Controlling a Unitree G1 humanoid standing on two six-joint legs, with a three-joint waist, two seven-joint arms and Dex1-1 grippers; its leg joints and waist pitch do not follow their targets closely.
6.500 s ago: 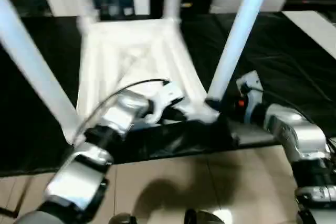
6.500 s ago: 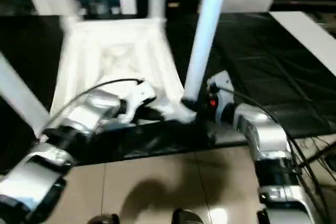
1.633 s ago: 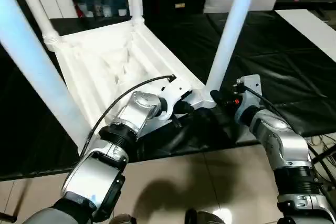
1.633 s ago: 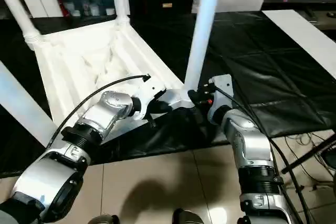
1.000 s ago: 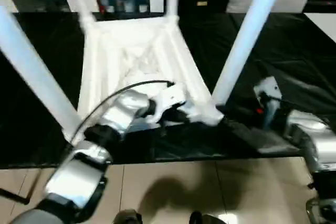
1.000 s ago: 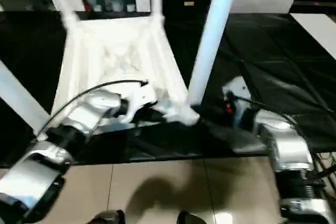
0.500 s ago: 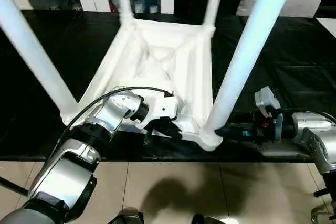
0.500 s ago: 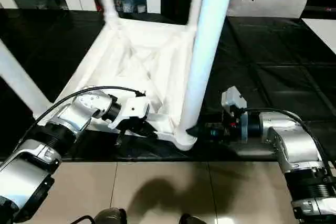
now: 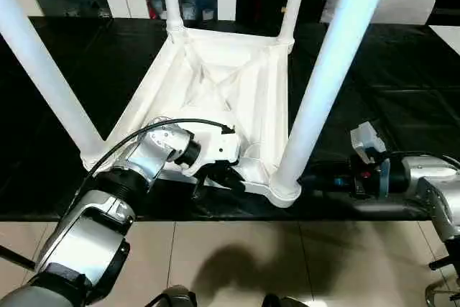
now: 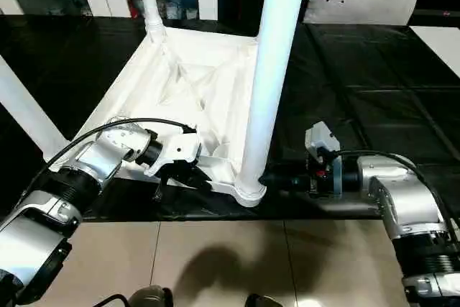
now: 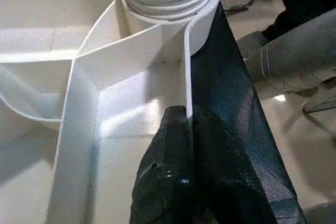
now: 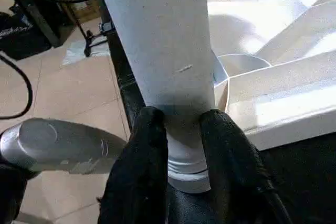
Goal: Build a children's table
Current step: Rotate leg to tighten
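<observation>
Centre frame: tabletop (image 9: 215, 91) lies upside down on the black work table (image 9: 402, 70), all four legs pointing up. Lower left, left gripper (image 9: 215, 176) pinches the tabletop's near rim wall, jaws nearly together on it. Lower centre, near-right leg (image 9: 323, 84) sits in its corner socket (image 9: 282, 192). Lower right, right gripper (image 12: 181, 124) straddles that leg's base, jaws closed, both fingers (image 12: 149, 135) touching it.

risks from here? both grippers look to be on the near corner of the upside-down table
1. The right gripper clamps the near leg low at its socket; a long lever, so any sideways pull may cock it.
2. The left gripper pinches only the thin rim of the tabletop, so it might slip.
3. That corner sits at the work table edge and could slide off.
</observation>
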